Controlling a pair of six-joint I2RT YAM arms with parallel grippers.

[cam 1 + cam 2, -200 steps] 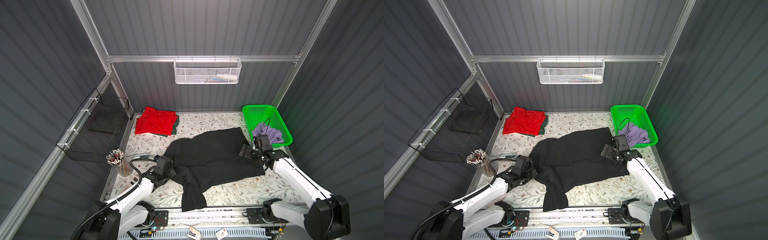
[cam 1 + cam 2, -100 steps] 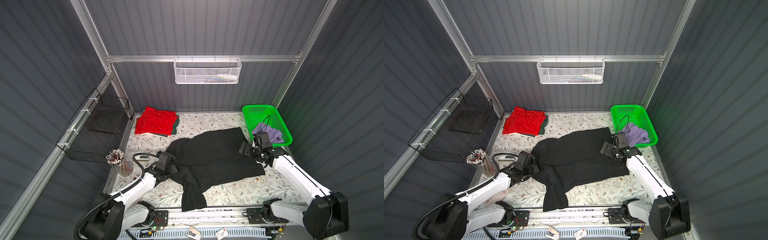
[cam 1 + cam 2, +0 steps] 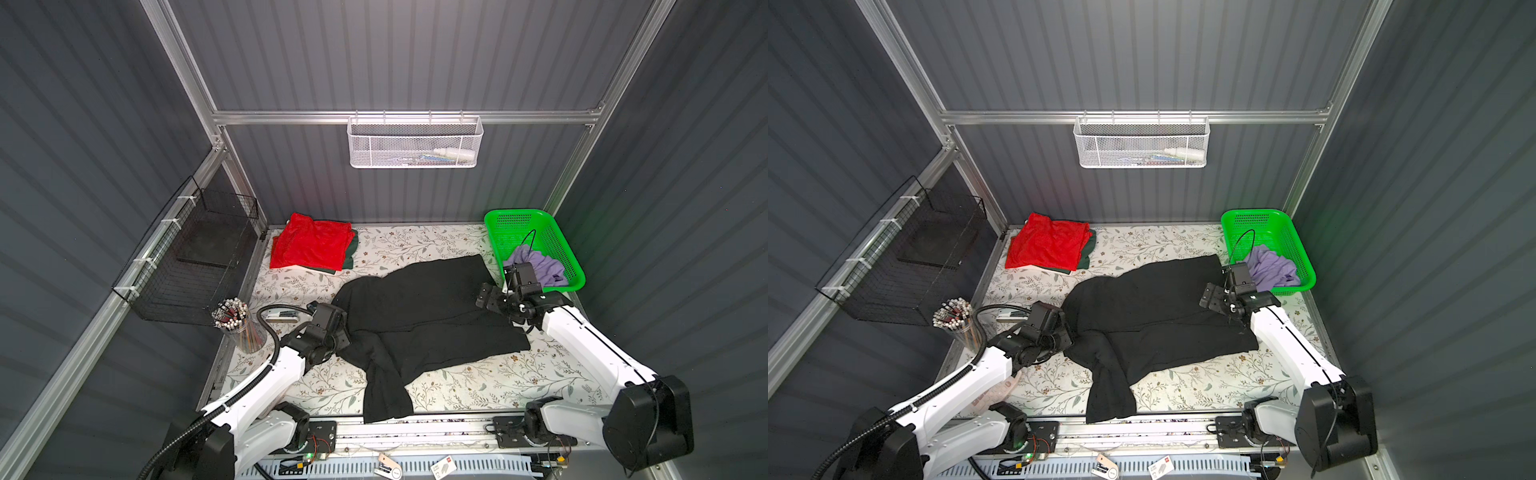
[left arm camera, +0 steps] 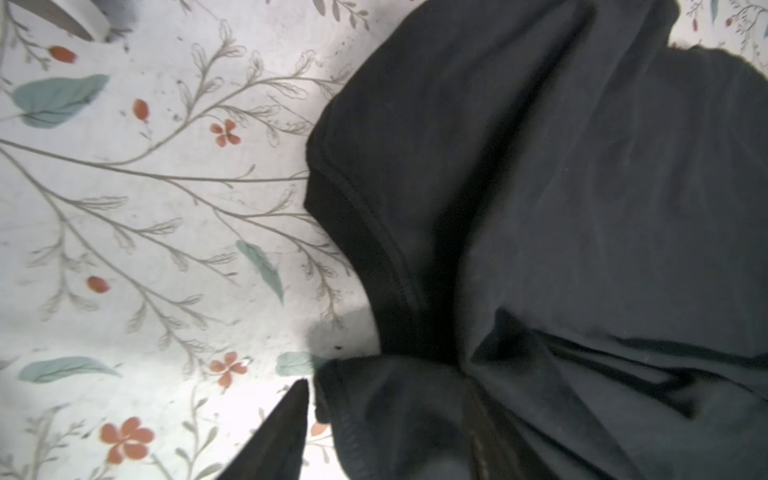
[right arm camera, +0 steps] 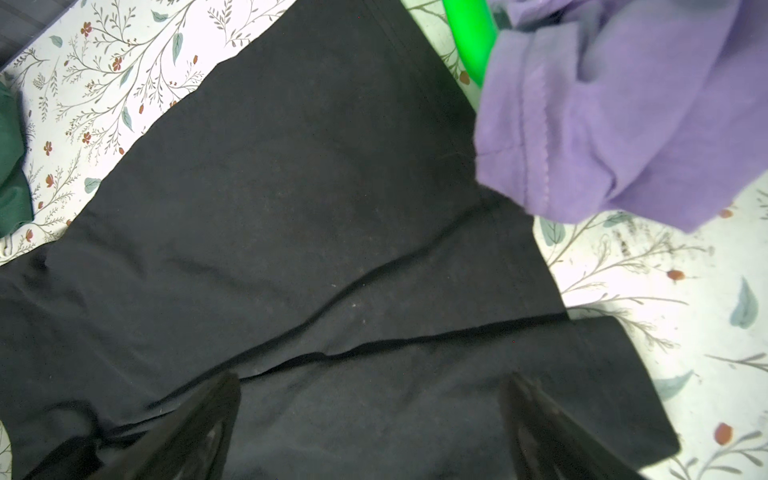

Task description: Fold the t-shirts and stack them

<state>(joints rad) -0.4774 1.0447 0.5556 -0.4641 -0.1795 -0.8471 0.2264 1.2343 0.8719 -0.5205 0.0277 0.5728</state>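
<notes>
A large black t-shirt (image 3: 419,316) (image 3: 1150,316) lies crumpled mid-table, one part trailing to the front edge. My left gripper (image 3: 343,334) (image 3: 1069,332) sits at its left edge. In the left wrist view its jaws (image 4: 388,386) stand apart with a hemmed fold of black cloth (image 4: 540,208) lying between them. My right gripper (image 3: 490,297) (image 5: 370,395) hovers open over the shirt's right part (image 5: 291,208). A folded red t-shirt (image 3: 311,245) (image 3: 1050,243) rests on a dark green one (image 3: 351,253) at the back left. A lavender t-shirt (image 3: 540,266) (image 5: 623,104) hangs out of the green basket (image 3: 515,220).
A black wire basket (image 3: 199,257) hangs on the left wall. Below it stand a cup of pens (image 3: 237,320) and a stapler (image 3: 282,316), close to my left arm. A white mesh basket (image 3: 415,143) hangs on the back wall. The shirt's tail reaches the front rail (image 3: 415,424).
My left gripper, shut before, has opened at the black shirt's left edge after shifting slightly toward the back. My right gripper stayed open and barely moved.
</notes>
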